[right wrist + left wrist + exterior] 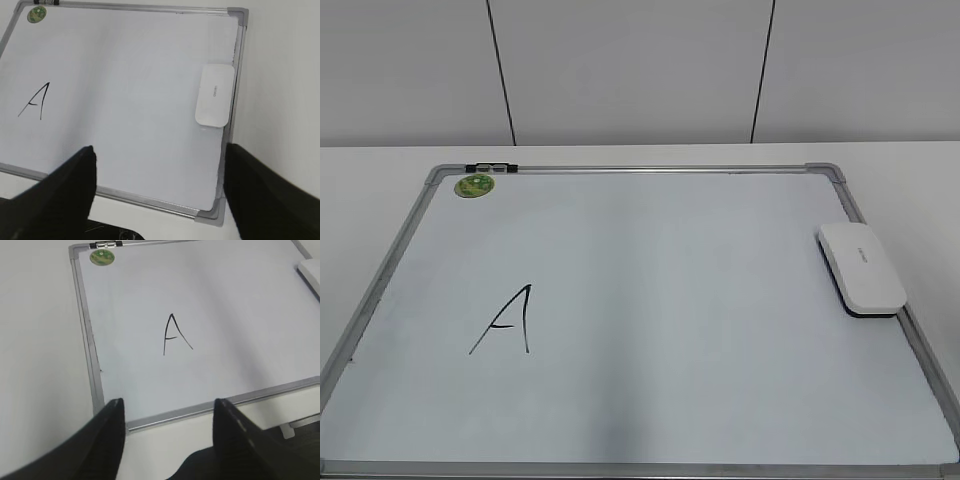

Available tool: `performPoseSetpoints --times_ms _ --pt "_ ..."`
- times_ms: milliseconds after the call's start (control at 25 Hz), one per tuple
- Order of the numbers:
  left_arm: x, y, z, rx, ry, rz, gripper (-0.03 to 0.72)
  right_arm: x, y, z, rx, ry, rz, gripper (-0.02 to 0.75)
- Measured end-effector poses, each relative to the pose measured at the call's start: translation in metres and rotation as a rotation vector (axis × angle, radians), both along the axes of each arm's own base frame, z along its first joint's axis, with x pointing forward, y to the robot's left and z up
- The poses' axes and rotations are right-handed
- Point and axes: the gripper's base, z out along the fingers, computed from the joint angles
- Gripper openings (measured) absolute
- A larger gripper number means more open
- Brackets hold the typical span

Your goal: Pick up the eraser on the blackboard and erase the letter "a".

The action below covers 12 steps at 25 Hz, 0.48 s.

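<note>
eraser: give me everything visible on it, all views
The eraser is a flat white oblong with rounded corners, plastic by its look, with small grey lettering on top and a dark underside showing along its near edge. It lies flat on the board at the right side, its long side running along the frame and close to it. Nothing grips it; both grippers are clear of it.

A round green disc (pixel 475 185) lies far to the left of the eraser (pixel 861 268) and further back. Just behind the disc sits a small black and silver clip (pixel 491 167). The white table (pixel 620 155) extends behind the eraser to a pale wall (pixel 620 70).
</note>
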Motion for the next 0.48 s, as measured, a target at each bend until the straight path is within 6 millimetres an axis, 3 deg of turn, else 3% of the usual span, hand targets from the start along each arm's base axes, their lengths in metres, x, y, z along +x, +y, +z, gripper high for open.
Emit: performPoseSetpoints --times_ms 240,480 --pt "-0.015 0.002 -0.015 -0.022 0.02 0.043 0.405 -0.065 -0.009 -0.029 -0.045 -0.102 -0.01 0.589" --pt "-0.019 0.01 -0.02 0.053 0.058 0.088 0.359 -0.106 -0.018 -0.074 -0.111 -0.131 -0.041 0.589"
